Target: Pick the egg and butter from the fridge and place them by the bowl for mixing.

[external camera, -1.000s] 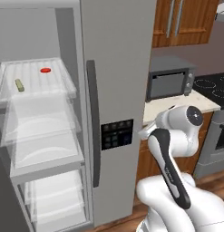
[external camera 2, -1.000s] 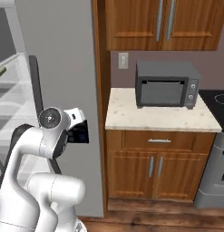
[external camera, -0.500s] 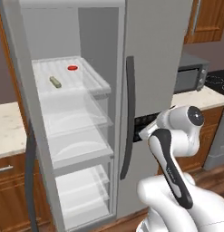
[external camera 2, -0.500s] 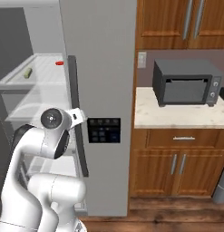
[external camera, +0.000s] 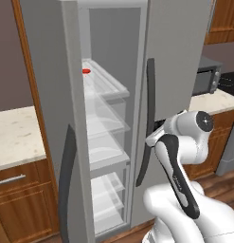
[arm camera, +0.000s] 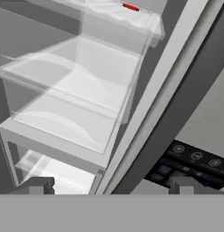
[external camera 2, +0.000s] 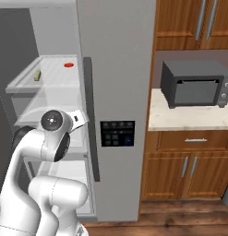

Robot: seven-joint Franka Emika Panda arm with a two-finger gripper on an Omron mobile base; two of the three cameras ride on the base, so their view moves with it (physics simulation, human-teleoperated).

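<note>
The grey fridge (external camera 2: 117,69) stands with its left door swung open, baring white glassy shelves (external camera: 106,118). On the top shelf lies the olive-yellow butter (external camera 2: 37,75), with a flat red piece (external camera 2: 68,65) behind it. That red piece (external camera: 86,71) shows at the shelf's back and again as the red piece (arm camera: 130,7) in the hand view. The egg and the bowl are out of view. My gripper (arm camera: 111,186) is open and holds nothing. It points at the lower shelves (arm camera: 77,104), next to the shut door's dark handle (arm camera: 177,108) and the black button panel (arm camera: 190,165).
The open fridge door (external camera: 52,95) with its dark handle (external camera: 66,180) stands close on the left. A pale counter (external camera: 16,137) lies beyond it. Right of the fridge, a dark toaster oven (external camera 2: 196,84) sits on a counter (external camera 2: 189,117) over wooden cabinets (external camera 2: 189,166).
The whole picture has slid to the right, so the base has moved left along the fridge. The arm keeps its folded pose and the gripper stays open.
</note>
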